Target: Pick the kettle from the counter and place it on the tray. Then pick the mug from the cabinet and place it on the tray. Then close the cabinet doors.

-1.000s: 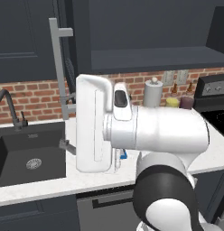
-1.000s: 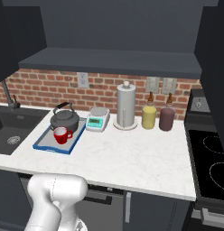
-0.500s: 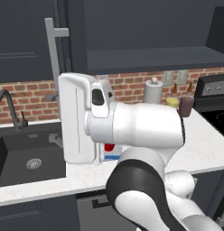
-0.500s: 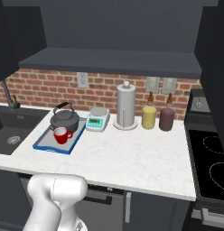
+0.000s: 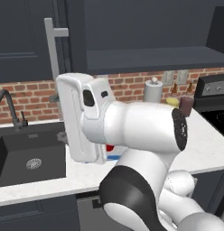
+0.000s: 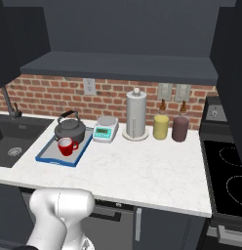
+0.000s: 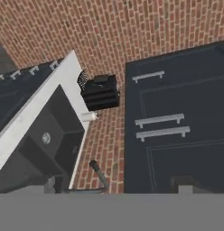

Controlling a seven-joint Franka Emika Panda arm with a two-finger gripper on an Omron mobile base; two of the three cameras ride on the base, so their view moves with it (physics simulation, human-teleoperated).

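Where the tray (image 6: 50, 155) sits at the left middle of the right base view, flat and grey with a blue rim on the white speckled counter (image 6: 142, 171), it already carries both things: the squat dark grey kettle (image 6: 70, 130) with its black arched handle at the back, and the small bright red mug (image 6: 67, 146) just in front of it. Beside the tray to the right stand the white-and-teal scale (image 6: 105, 129), the paper-towel roll (image 6: 135, 115), a yellow jar (image 6: 161, 126) and a maroon jar (image 6: 180, 129). In the left base view the white arm (image 5: 132, 126) crosses the middle of the frame, with the cabinet door (image 5: 28, 40) and its grey bar handle (image 5: 53, 52) at upper left and the dark sink (image 5: 30, 158) at lower left. The hand view, rolled sideways, looks along the brick wall (image 7: 114, 40) past the sink and a dark cabinet front; the finger tips are too faint there to judge by eye, though the jaws appear to stand wide apart with nothing between them. Compared with a second ago, the arm has swung toward the left of the left base view and its forearm bulks larger; the tray, kettle and mug have not moved.
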